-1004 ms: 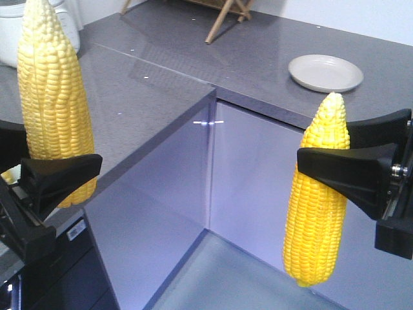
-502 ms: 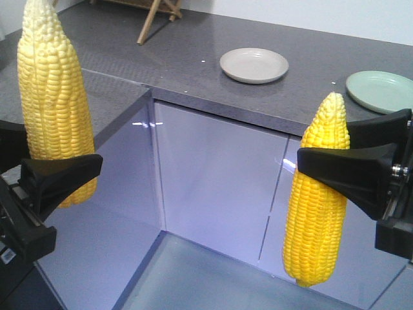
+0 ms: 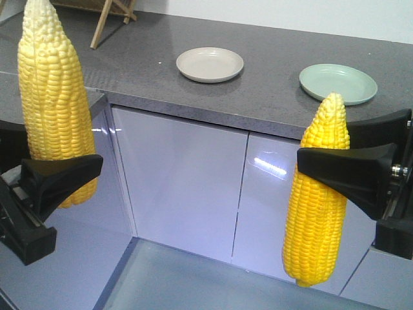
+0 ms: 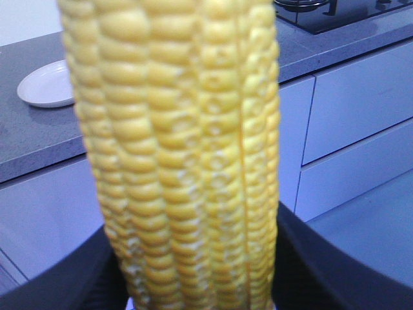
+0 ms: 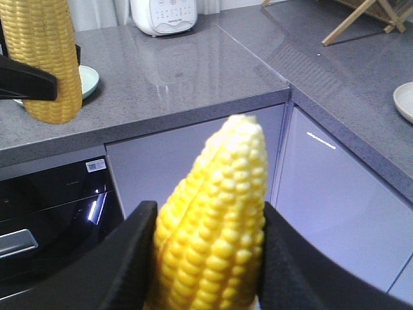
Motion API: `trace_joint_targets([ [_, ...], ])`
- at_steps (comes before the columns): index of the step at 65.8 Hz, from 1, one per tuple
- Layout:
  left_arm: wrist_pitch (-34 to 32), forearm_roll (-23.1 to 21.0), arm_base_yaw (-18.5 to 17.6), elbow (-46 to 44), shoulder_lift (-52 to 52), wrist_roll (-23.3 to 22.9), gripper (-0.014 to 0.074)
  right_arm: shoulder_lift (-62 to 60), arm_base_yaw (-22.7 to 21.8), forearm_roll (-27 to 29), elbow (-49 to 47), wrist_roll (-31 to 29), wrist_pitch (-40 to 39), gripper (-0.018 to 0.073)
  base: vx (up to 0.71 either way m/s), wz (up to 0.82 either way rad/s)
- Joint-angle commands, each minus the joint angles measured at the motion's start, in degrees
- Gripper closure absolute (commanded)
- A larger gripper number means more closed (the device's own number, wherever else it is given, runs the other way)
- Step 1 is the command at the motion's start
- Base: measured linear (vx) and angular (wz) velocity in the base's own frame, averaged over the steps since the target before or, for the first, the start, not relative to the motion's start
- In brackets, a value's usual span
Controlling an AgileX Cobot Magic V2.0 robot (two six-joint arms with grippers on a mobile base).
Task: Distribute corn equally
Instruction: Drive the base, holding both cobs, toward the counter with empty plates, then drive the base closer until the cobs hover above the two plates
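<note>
We carry one cob in each claw, which suits an equal split: two cobs, two plates. The left claw [image 3: 55,165] is closed firmly around the left cob [image 3: 55,97] near its lower end, so most of it stands above the fingers. The right claw [image 3: 326,148] is clamped on the right cob [image 3: 316,226] just below its pale tip, so most of it hangs beneath.

Both cobs are upright, tips up. We judge this keeps them clear of the counter [image 3: 271,97] on approach. Both arms reach forward with wrists level, and the fingers point inward toward each other.

The beige plate [image 3: 210,64] lies ahead, between the two claws. The green plate [image 3: 338,82] lies ahead of the right claw, just past that cob's tip. Neither cob touches a plate yet, so both placings remain.
</note>
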Motion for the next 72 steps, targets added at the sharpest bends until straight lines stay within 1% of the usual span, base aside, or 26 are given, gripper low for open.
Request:
trace_joint_targets([
  [1,-4.45,-0.51,0.05,-1.49,-0.45,-0.18,0.0305,-0.54,-0.28,2.90,-1.28,-0.54,-1.82,0.0389,0.02,-0.17],
  [72,-4.45,-0.51,0.05,-1.49,-0.45,-0.18,0.0305,-0.54,-0.28,2.90,-1.28,-0.54,-1.82,0.0389,0.04,-0.15],
])
